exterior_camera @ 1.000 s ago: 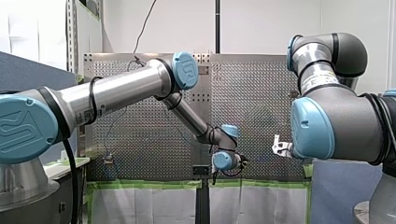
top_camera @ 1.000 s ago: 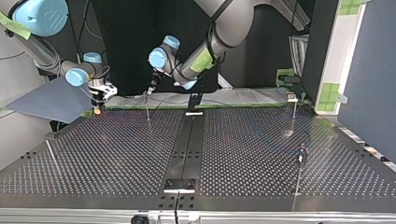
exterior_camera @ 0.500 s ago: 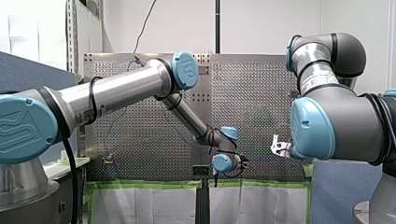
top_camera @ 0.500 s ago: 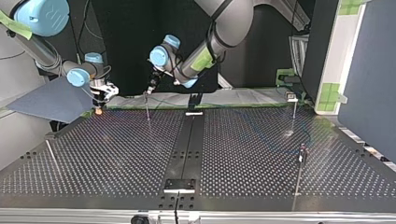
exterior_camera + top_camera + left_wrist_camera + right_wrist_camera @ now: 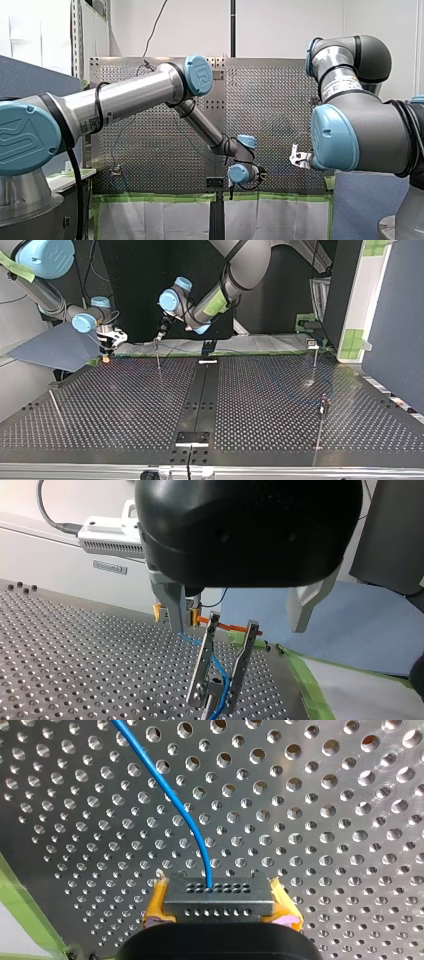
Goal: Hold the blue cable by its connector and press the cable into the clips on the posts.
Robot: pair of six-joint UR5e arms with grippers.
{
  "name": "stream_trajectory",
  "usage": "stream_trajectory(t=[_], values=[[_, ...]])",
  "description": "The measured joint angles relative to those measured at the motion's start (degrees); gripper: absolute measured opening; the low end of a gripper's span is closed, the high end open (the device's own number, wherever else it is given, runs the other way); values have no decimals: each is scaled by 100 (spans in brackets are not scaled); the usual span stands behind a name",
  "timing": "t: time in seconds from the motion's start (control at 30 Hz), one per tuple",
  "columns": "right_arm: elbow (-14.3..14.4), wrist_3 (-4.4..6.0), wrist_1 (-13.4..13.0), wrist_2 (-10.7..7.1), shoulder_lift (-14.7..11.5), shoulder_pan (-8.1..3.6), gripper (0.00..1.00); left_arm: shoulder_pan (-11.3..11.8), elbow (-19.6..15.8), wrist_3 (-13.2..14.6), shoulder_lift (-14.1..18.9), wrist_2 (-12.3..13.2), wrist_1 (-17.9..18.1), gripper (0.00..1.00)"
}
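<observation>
1. Perforated counter [image 5: 125, 405], with slim posts standing on it.
2. My left gripper [image 5: 239, 629]: fingers spread wide, holding nothing.
3. My right gripper [image 5: 220, 910]: yellow-padded fingers clamped on the connector [image 5: 219, 895].
4. Forked clip [image 5: 201, 667], ahead of my left fingers.
5. Thin blue cable [image 5: 165, 785] leaves the connector (I see it between the clip's prongs).

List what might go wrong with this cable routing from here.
The cable curves sideways soon after leaving the connector clamped in my right gripper; a hard pull may strain that joint. My left gripper hangs just above a thin post, with the cable between its fingers; pressing down off-line might bend the post or miss it.
</observation>
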Motion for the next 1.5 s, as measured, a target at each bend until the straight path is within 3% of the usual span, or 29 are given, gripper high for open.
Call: stream_trajectory(t=[0.57, 0.73, 0.97, 1.17, 1.5], values=[[0, -3, 0, -4, 0, 10, 0, 14, -17, 48, 22, 2, -102, 100], [3, 1, 0, -3, 2, 11, 0, 51, -218, 273, 231, -13, -276, 100], [2, 10, 0, -1, 1, 19, 0, 66, -581, 476, 595, 9, -24, 100], [0, 21, 3, -2, 1, 38, 0, 70, -883, 359, 898, 74, 193, 100], [1, 23, 17, 1, 7, 59, 0, 167, -1453, -163, 1468, 18, 518, 100]])
